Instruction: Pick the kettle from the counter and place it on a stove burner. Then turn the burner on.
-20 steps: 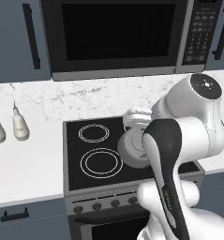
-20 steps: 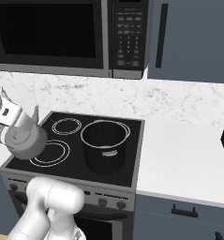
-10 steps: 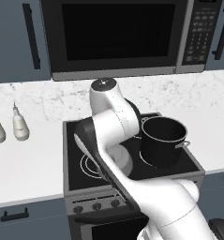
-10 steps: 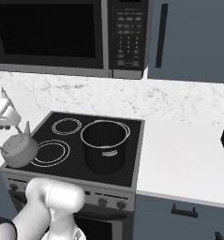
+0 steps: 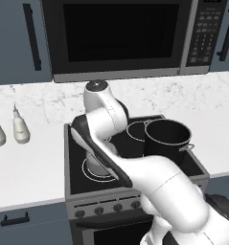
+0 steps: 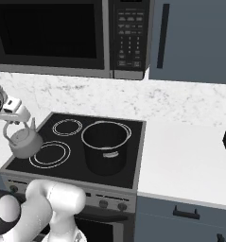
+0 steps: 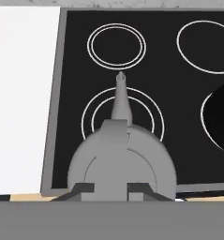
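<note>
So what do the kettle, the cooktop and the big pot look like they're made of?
The kettle looks like matte pale-grey metal, uniform with no gloss, though a rendered picture leaves that open. The cooktop looks like smooth black glass, flat with white printed rings. The black pot looks like dark enamelled or coated metal with a lighter rim.

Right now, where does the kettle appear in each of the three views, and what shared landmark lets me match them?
Left base view: kettle low left of centre, mostly hidden behind the arm, over the front-left rings.
Right base view: at the left edge, held just left of the stove burner.
Hand view: bottom centre, spout pointing up across the burner.
Shared landmark: the large double-ring burner at the cooktop's front left.
</note>
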### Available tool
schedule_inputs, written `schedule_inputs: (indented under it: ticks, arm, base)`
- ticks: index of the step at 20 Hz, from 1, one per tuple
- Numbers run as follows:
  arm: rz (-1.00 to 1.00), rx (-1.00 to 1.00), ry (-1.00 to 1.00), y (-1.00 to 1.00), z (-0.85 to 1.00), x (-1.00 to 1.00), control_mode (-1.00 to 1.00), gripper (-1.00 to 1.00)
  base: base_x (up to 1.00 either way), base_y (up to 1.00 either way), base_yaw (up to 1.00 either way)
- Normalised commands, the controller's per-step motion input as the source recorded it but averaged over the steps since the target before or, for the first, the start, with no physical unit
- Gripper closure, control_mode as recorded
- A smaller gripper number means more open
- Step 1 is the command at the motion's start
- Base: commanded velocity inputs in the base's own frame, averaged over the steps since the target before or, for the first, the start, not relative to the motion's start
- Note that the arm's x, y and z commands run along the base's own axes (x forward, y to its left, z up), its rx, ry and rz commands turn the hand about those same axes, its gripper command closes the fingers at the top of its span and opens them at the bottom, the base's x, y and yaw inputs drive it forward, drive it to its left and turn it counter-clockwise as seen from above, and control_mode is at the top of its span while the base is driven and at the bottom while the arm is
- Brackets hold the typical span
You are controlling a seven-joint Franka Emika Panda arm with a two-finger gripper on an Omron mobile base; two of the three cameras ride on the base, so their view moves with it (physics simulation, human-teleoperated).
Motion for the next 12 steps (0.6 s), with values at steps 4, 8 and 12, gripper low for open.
schedule_inputs:
  ticks: [4,8,12]
  arm:
    - [0.02,0.08,-0.05,-0.08,-0.11,0.24,-1.00,1.00]
    - [-0.01,0.01,0.00,0.00,-0.21,0.50,-1.00,1.00]
    - [0.00,0.00,0.00,0.00,-0.07,0.18,-1.00,1.00]
  base:
    - [0.00,0.00,0.00]
    - [0.00,0.00,0.00]
    - [0.00,0.00,0.00]
